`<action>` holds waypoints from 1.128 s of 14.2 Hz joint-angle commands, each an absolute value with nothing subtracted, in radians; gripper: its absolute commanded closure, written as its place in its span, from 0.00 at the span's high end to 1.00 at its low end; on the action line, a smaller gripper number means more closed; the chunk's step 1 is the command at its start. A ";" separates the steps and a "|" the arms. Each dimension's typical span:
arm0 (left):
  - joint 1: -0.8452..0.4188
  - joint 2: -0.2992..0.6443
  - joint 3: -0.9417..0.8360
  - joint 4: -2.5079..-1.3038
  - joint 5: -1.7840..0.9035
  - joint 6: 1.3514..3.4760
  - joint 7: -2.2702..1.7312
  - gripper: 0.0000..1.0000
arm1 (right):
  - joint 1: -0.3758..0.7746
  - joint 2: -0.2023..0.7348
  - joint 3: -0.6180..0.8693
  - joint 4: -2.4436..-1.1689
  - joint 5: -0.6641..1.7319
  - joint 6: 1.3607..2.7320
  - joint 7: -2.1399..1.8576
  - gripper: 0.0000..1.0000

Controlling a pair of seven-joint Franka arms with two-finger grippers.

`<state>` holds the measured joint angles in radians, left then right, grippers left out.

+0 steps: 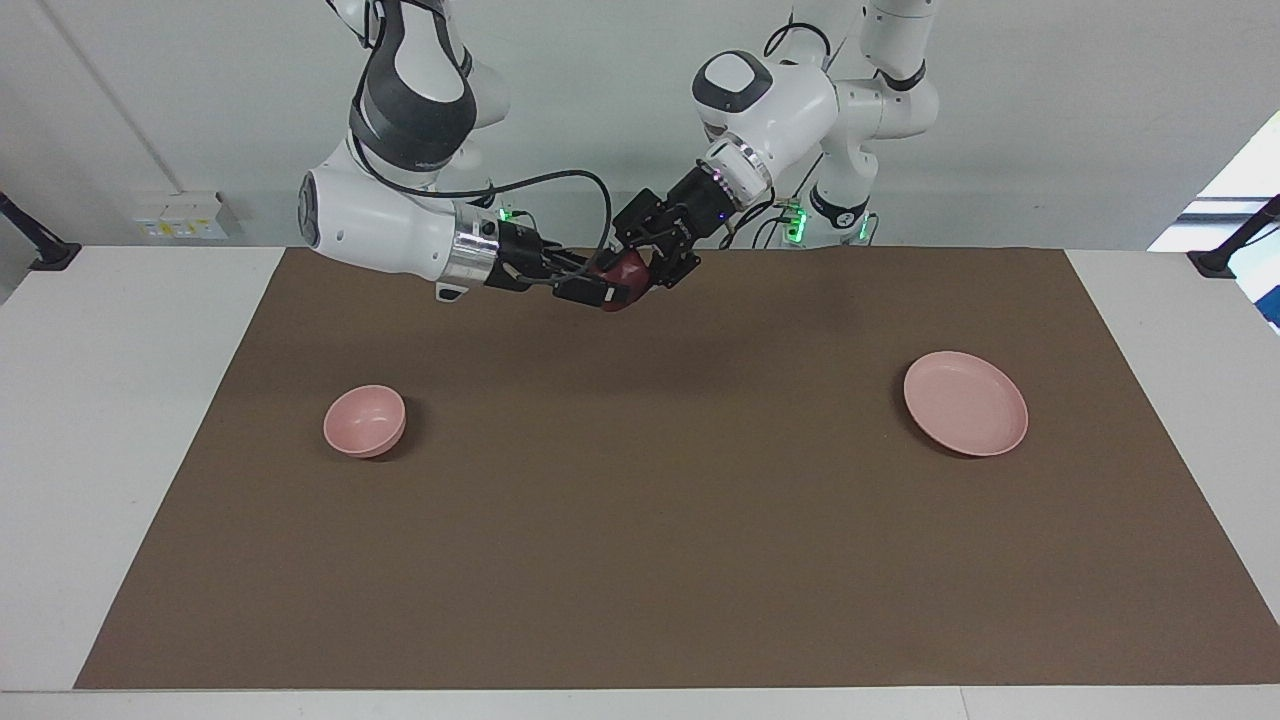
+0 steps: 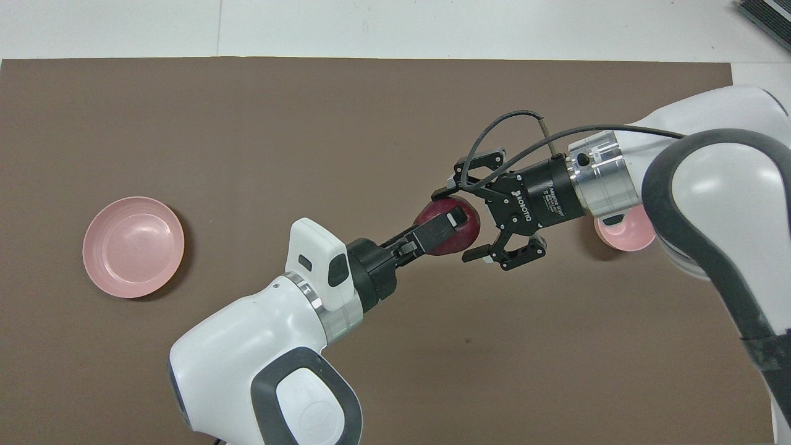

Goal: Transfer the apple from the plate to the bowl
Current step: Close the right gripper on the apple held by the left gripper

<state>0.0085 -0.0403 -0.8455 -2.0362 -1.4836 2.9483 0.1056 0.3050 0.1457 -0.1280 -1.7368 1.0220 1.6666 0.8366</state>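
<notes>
Handover in mid-air, above the brown mat near the middle of the robots' end of the table. The left gripper is pinching the small dark red apple and holding it up off the mat. The right gripper has its fingers spread wide, one fingertip at each side of the fruit; from here I cannot say whether they touch it yet.

To do this step well, I would want the right gripper to slide in until the apple's widest part sits between its fingertips, then squeeze firmly across a line that avoids the left fingers. Only once that hold is sure should the left gripper let go and draw back straight along its own arm. A round, smooth fruit could roll out of a shallow pinch.

The small deep pale pink bowl waits toward the right arm's end; the flat pale pink plate lies bare toward the left arm's end.
</notes>
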 commanded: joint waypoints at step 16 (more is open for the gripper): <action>0.009 -0.031 -0.853 -2.017 -1.474 2.954 0.106 1.00 | 0.287 0.153 -0.130 -1.717 1.026 1.644 0.845 0.00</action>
<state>0.0087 -0.0377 -0.8482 -2.0274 -1.4806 2.9503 0.1060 0.2949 0.1473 -0.1327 -1.7343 1.0284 1.6641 0.8366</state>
